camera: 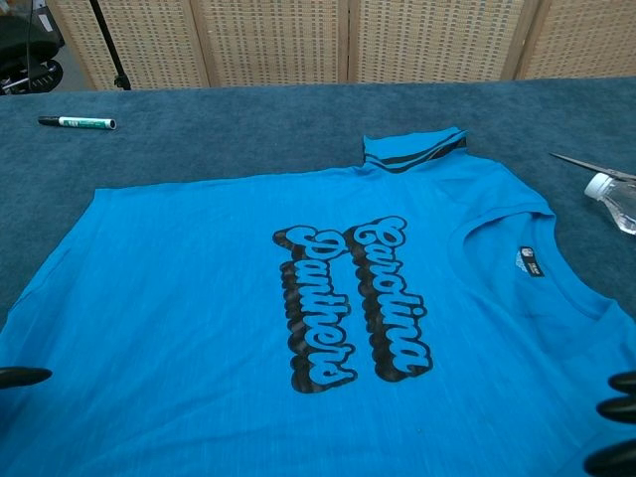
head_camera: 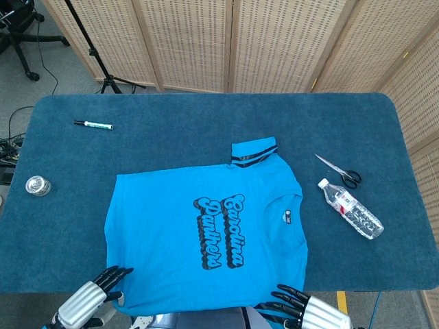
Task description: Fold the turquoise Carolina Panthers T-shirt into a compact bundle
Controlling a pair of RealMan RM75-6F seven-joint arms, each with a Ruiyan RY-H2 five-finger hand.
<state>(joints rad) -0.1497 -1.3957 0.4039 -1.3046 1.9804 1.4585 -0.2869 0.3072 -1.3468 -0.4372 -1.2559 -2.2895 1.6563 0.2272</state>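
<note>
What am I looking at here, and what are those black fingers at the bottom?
Those belong to a two-armed robot with humanlike hands. One picture looks down from its head, the other looks out from its chest. The left hand and right hand sit at the near edge of a turquoise Carolina Panthers T-shirt, spread flat on a blue table. Whether they grip the cloth cannot be told. Around it lie a marker, scissors, a water bottle and a small round tin.
</note>
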